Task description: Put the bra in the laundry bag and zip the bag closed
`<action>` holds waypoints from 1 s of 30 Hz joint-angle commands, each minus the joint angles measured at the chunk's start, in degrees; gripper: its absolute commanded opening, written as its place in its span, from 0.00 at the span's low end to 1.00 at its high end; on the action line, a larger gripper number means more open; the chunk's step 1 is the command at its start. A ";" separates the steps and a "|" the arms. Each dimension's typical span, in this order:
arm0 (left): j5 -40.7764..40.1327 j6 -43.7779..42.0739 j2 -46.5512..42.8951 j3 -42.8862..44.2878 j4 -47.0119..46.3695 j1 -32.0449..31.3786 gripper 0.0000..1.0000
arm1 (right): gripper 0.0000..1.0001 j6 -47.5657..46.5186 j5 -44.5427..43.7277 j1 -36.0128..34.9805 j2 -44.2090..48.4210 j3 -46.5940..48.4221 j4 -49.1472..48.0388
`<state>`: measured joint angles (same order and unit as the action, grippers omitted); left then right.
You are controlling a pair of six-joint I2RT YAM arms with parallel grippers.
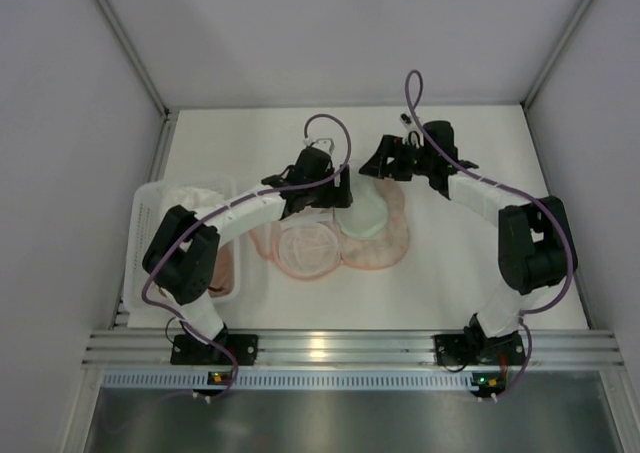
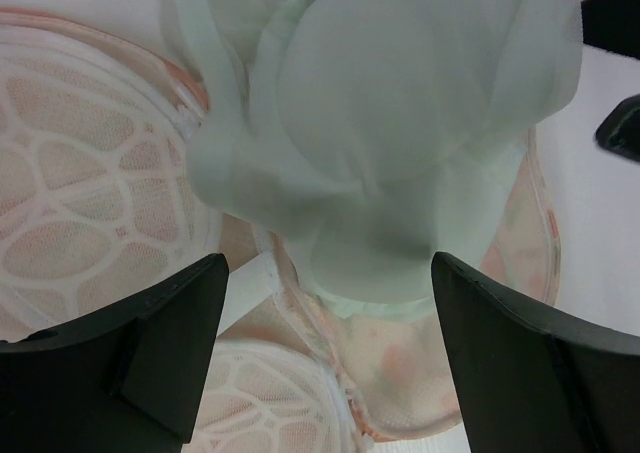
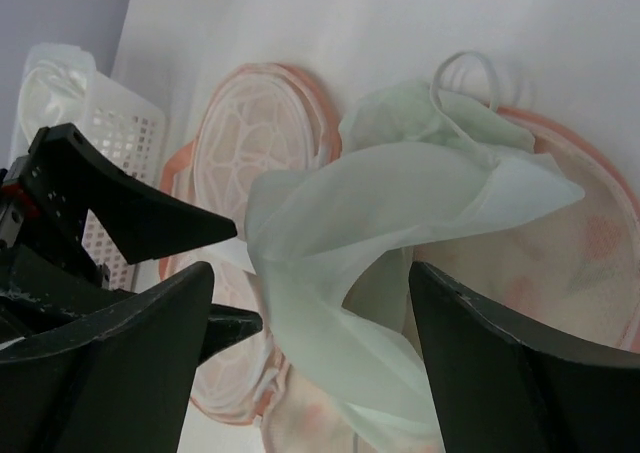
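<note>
Left gripper (image 2: pixel 328 273) and right gripper (image 3: pixel 310 273) both gape empty, and the bra (image 1: pixel 305 245) lies touching the laundry bag (image 1: pixel 390 248), nearer the left arm.

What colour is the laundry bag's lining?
Pale mint-white lining; it shows best in the left wrist view.

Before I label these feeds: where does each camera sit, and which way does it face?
Top external: above, behind the bases, facing down; both arms, left gripper and right gripper at the laundry bag.
Left wrist: facing down between its fingers at the bag's mint lining and the bra.
Right wrist: facing obliquely across the bag toward the basket; own fingers show.
Wrist views share lining and bra.
</note>
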<state>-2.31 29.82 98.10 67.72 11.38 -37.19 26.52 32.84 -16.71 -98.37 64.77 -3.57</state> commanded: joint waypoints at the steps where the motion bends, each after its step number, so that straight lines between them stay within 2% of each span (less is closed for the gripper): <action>1: 2.04 -1.26 0.33 2.33 -6.80 -0.08 0.88 | 0.80 -2.35 -0.85 0.45 2.30 -3.15 0.76; 4: 2.04 -1.96 0.68 0.92 -10.31 -0.08 0.88 | 0.81 -2.18 -1.02 0.63 4.49 -7.89 -1.07; 7: 5.73 -2.05 1.74 0.04 -13.83 -0.16 0.88 | 0.82 -2.00 -1.38 0.63 5.29 -10.01 -2.75; 20: 7.23 -0.39 6.48 -1.45 -16.56 -0.16 0.88 | 0.82 0.20 0.82 1.07 6.08 -18.36 -13.73; 26: 9.34 1.81 6.83 -2.51 -18.32 -0.16 0.87 | 0.77 0.81 1.17 1.07 3.62 -18.72 -13.48; 30: 11.61 3.39 7.10 -2.60 -18.41 -0.16 0.83 | 0.75 0.55 0.21 1.07 5.55 -19.60 -11.29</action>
<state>6.70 31.40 104.68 65.87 -3.14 -37.23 27.64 32.84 -16.32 -94.37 46.17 -12.62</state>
